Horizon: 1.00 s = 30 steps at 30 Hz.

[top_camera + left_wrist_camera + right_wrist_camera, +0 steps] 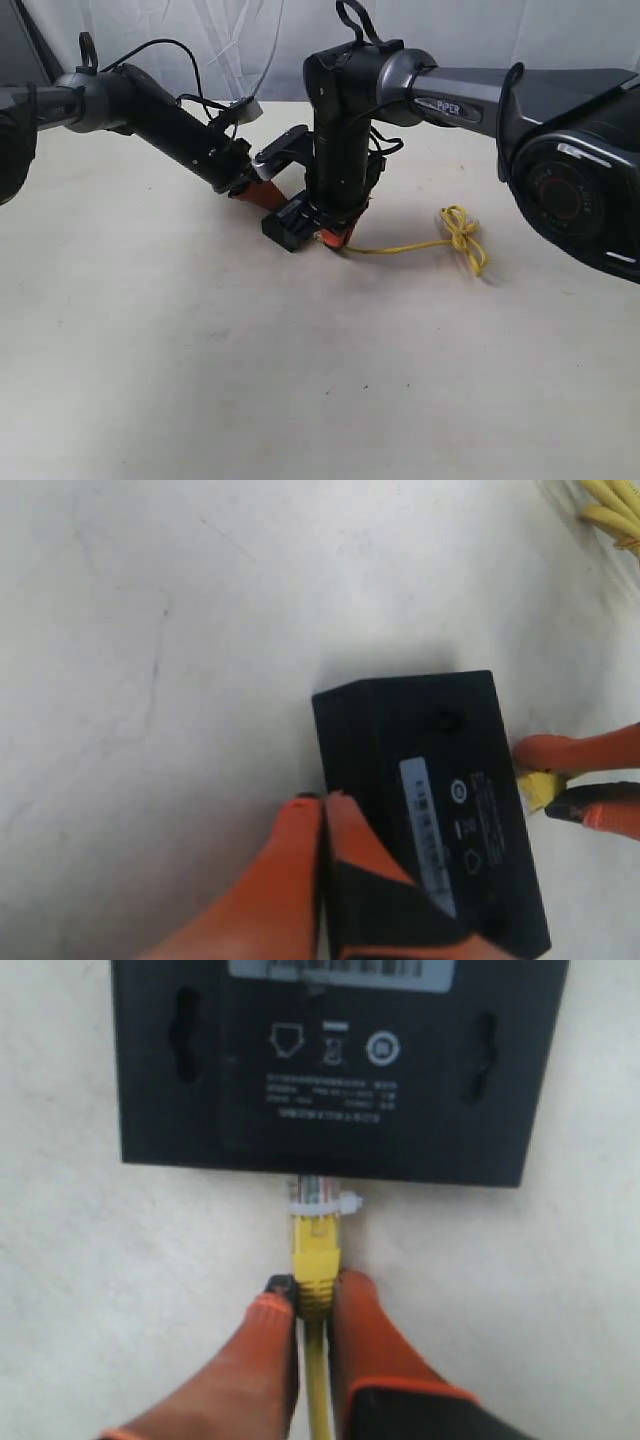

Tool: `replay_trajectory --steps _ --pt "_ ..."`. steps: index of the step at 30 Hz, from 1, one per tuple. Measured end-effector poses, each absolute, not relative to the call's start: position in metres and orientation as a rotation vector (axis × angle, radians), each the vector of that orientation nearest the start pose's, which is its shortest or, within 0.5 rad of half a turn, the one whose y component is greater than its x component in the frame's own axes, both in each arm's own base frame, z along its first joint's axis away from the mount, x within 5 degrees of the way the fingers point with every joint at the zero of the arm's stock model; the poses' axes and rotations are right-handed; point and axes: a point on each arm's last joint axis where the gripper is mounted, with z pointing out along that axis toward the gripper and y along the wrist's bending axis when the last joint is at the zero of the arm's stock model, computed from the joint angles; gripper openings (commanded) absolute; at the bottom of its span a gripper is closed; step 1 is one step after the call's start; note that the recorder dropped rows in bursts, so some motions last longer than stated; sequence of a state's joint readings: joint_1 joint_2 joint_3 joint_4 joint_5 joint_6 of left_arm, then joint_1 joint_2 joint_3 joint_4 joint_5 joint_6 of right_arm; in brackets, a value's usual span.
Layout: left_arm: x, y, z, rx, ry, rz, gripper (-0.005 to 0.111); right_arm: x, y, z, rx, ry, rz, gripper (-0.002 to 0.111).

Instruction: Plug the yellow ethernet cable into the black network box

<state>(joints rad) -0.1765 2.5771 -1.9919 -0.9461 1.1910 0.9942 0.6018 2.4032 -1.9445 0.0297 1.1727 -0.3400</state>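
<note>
The right claw [312, 1288] is pinched tight on the yellow ethernet cable [316, 1250] just behind its clear plug, whose tip meets the near edge of the black network box [330, 1110]. The left claw [322, 805], fingers almost together, presses against the box's left side. The box is mid-bench [300, 380], with the cable's looped bundle to its right.

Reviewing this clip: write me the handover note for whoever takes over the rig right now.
Left gripper: shut on an edge of the black network box, steadying it.
Right gripper: shut on the yellow ethernet cable just behind its plug.
The plug tip meets the box's side, but its clear body shows outside, so it looks not fully seated.
The rest of the cable trails to a looped bundle on the table.
Done: both grasps, plug lined up. Left: push it home, release.
</note>
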Motion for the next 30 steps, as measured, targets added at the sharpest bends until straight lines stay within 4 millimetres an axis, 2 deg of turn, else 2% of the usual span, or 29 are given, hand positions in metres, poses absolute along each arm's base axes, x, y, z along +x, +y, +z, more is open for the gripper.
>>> replay_trajectory --steps 30 --pt "0.4757 -0.1547 0.0814 0.962 2.488 -1.178 0.000 0.3933 0.2693 0.1245 -1.445 2.790 -0.014 -0.001"
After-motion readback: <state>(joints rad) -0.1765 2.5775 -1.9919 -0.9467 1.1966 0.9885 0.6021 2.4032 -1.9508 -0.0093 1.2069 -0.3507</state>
